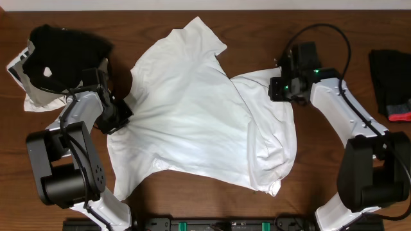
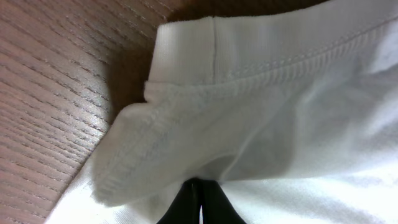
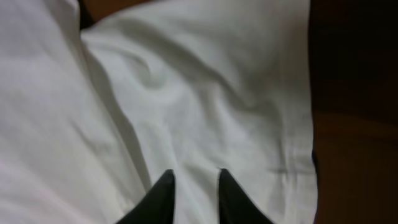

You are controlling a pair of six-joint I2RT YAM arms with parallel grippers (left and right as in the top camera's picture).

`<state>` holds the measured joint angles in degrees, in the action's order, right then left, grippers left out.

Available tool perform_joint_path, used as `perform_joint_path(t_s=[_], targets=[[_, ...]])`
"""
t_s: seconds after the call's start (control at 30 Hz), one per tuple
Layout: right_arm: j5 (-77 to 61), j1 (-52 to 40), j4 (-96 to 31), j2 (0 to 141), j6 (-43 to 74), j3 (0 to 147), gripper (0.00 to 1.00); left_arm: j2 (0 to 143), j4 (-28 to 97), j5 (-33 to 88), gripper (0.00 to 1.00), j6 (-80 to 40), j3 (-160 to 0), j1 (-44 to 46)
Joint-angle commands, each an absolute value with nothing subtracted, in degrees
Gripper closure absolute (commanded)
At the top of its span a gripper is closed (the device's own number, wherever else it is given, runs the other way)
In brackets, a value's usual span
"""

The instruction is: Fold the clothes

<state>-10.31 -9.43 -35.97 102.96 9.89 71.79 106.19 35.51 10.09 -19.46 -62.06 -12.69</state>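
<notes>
Left end effector (image 1: pixel 119 118), shut on the T-shirt (image 1: pixel 192 122) at its nine-o'clock edge, and right end effector (image 1: pixel 279 88), jaws narrowly parted at two o'clock, suggest folding has barely begun.

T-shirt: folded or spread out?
Mostly spread, not folded: the T-shirt lies open across the table, only its right side bunched over itself.

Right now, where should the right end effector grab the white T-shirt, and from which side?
Probably the hemmed edge of the white T-shirt, just beside the right end effector. Come from the right, over the table, straddling the edge: there the border lies flat and free on the wood, while inboard is only wrinkled cloth.
</notes>
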Motion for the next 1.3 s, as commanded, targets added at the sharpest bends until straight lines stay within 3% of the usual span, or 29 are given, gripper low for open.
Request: perform_joint_path(t_s=[0.0, 0.1, 0.27, 0.77, 1.27], targets=[[-4.97, -10.70, -33.82, 104.07, 10.92, 73.10, 0.89, 107.48, 36.03, 7.03, 0.94, -19.57, -61.73, -13.17], [-5.50, -11.25, -31.44, 105.97, 10.79, 73.10, 0.96, 107.48, 36.03, 7.05, 0.94, -19.57, -61.73, -13.17], [-7.44, -11.66, -29.54, 107.79, 10.66, 73.10, 0.98, 107.48, 35.97, 7.05, 0.94, -19.59, -61.73, -13.17], [-10.66, -11.92, -29.12, 114.34, 11.75, 73.12, 0.99, 107.48, 35.94, 7.05, 0.94, -19.62, -61.73, -13.17], [-1.67, -6.94, -28.91, 118.76, 10.68, 73.25, 0.99, 107.48, 35.73, 6.98, 0.94, -19.59, -61.73, -13.17]])
